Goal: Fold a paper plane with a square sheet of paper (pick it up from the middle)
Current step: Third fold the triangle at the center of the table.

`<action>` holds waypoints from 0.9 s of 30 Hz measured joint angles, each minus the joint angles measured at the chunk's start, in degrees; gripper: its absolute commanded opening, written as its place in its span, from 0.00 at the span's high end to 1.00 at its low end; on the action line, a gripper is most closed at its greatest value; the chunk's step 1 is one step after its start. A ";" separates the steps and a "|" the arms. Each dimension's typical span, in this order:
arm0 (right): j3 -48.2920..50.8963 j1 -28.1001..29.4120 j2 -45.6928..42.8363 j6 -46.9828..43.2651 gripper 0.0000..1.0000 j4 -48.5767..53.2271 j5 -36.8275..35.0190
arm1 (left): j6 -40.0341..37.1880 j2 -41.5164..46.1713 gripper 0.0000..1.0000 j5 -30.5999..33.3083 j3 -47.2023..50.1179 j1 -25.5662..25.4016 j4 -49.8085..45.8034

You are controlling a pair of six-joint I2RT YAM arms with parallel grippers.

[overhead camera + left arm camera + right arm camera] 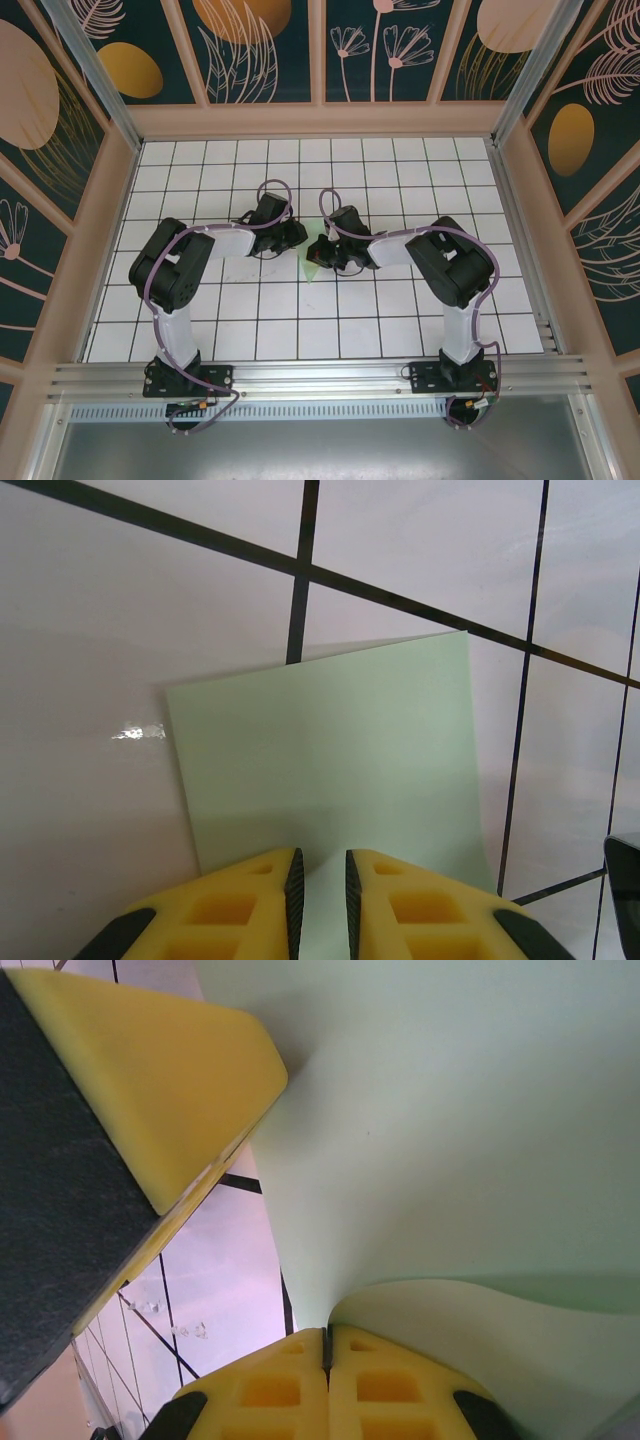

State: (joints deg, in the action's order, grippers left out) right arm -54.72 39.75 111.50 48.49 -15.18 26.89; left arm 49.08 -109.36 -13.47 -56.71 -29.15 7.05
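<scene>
The square sheet of paper (312, 264) is pale mint green and lies partly folded on the white tiles between my two arms. In the left wrist view the sheet (330, 750) spreads out ahead of the left gripper (320, 865). Its jaws stand a narrow gap apart over the sheet's near part, and paper shows in the gap. My right gripper (326, 1335) is shut on an edge of the sheet (450, 1140), which curls up and over it. A left finger (180, 1080) touches the paper at the upper left. The paper plane is not finished yet.
Both gripper heads, left (297, 238) and right (324, 250), meet near the middle of the gridded white floor (400, 180). Patterned walls (320, 50) enclose the cell on three sides. An aluminium rail (320, 378) runs along the near edge by the arm bases.
</scene>
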 measured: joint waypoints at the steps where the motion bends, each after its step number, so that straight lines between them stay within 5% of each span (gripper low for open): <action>1: 0.00 0.00 0.00 0.00 0.97 0.00 0.02 | 0.00 0.00 0.77 0.00 0.00 0.00 0.00; 27: 0.00 0.00 0.00 -0.20 0.97 -1.95 0.63 | -0.02 0.00 0.77 -0.13 0.00 0.00 0.00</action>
State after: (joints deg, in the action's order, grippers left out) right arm -54.72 39.75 111.50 48.29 -17.12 27.53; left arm 49.06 -109.36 -13.61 -56.71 -29.15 7.05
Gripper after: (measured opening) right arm 0.051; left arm 0.229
